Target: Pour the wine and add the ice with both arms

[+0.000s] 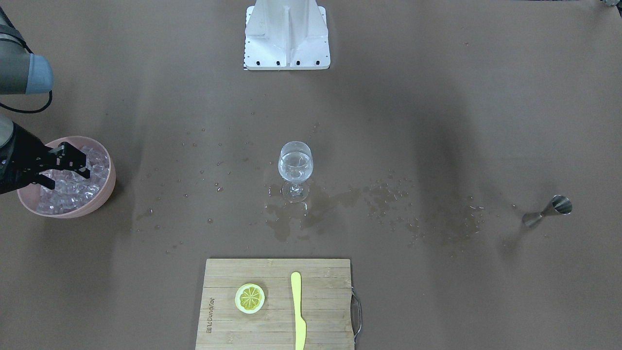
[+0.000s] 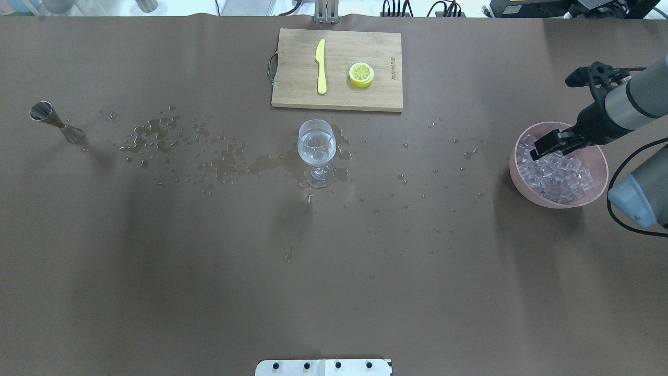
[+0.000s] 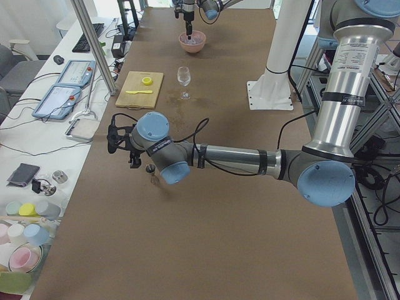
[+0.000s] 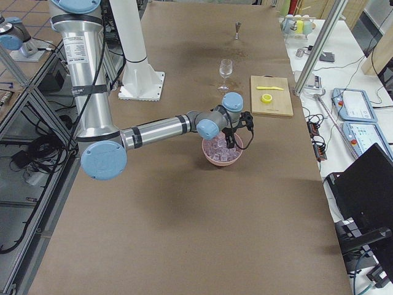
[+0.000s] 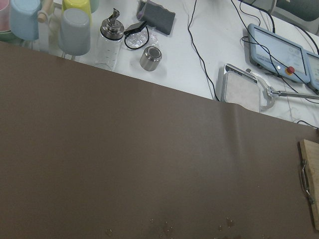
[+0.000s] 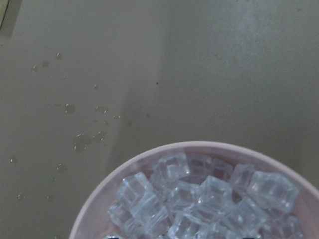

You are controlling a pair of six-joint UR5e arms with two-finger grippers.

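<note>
The right end effector (image 1: 69,171) hovers with jaws parted over the ice (image 1: 73,194) in the pink bowl (image 1: 111,181), so it is probably best to lower squarely onto one top cube and close gently; whether the left end effector (image 3: 132,159) is open I cannot tell.

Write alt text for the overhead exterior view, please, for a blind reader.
The right end effector hangs over ice cubes in a pink bowl at the right. A wine glass of clear liquid stands mid-table among spilled drops.
</note>
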